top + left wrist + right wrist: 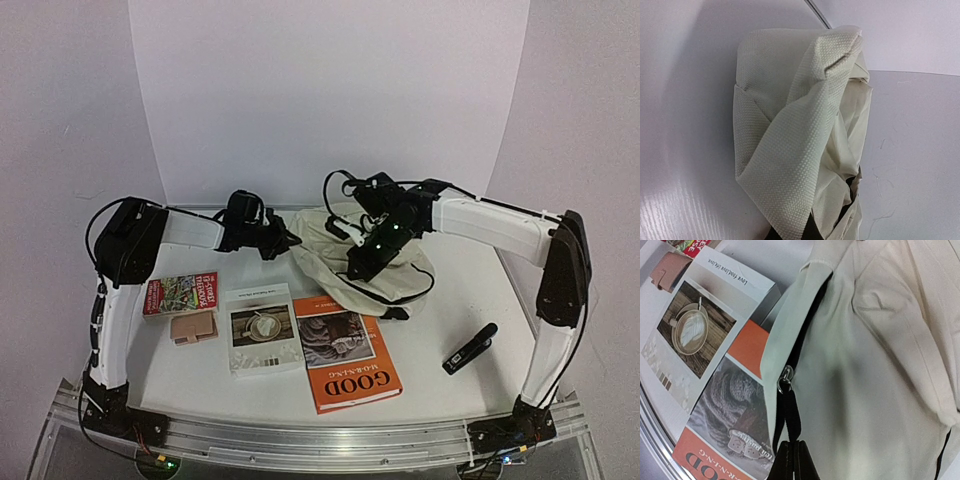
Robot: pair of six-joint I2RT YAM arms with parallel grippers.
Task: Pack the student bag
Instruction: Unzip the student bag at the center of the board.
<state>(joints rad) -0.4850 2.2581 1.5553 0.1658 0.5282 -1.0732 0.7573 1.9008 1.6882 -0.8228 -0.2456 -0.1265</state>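
Note:
The student bag (322, 240), cream fabric with black zippers, lies crumpled at the middle back of the table. My left gripper (290, 241) is at its left edge, shut on a fold of the woven cream fabric (785, 150); only dark finger bases (810, 231) show beneath the cloth. My right gripper (362, 265) hangs over the bag's front, its fingers (792, 455) shut on the black zipper pull strap (791, 412). That strap leads up to the metal slider (785, 380). The bag's body (870, 365) fills the right of this view.
In front of the bag lie an orange book (350, 365), a white book with a coffee picture (262, 328), a red book (180, 294) and a pink wallet (193, 327). A black stapler lies at the right.

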